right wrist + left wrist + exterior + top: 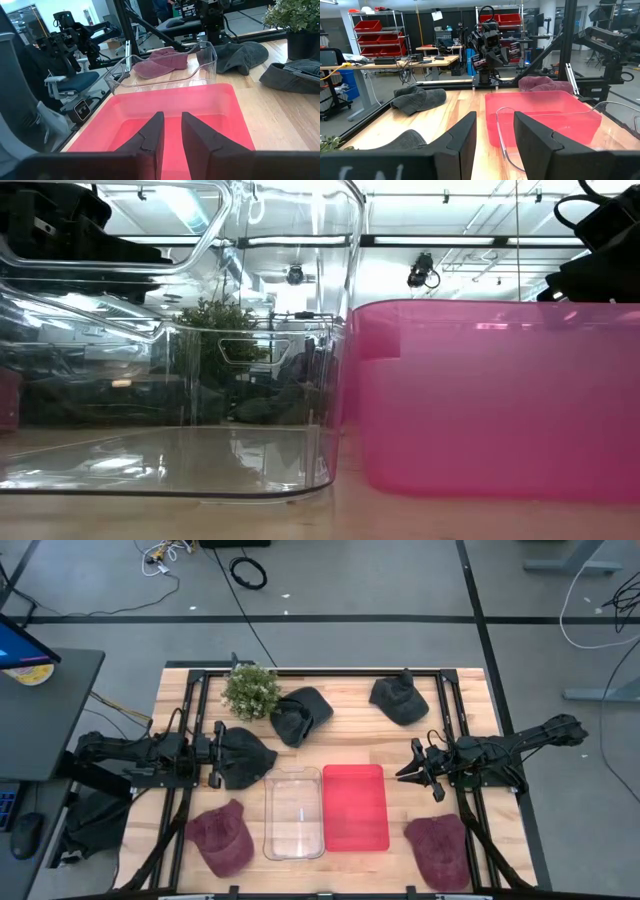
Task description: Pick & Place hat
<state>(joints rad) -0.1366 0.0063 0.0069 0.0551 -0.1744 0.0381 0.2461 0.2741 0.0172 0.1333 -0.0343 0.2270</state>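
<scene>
Several hats lie flat on the wooden table: a black one at the left, a dark grey one, a dark one at the far side, and two maroon ones near the front. My left gripper is open at the black hat's left edge and points at the bins; part of the dark grey hat shows beside one finger. My right gripper hovers at the red bin's right side, its fingers a narrow gap apart with nothing between them.
A clear bin and a red bin stand side by side at the table's middle front. A potted plant stands at the far left. Black frame rails run along the table's sides.
</scene>
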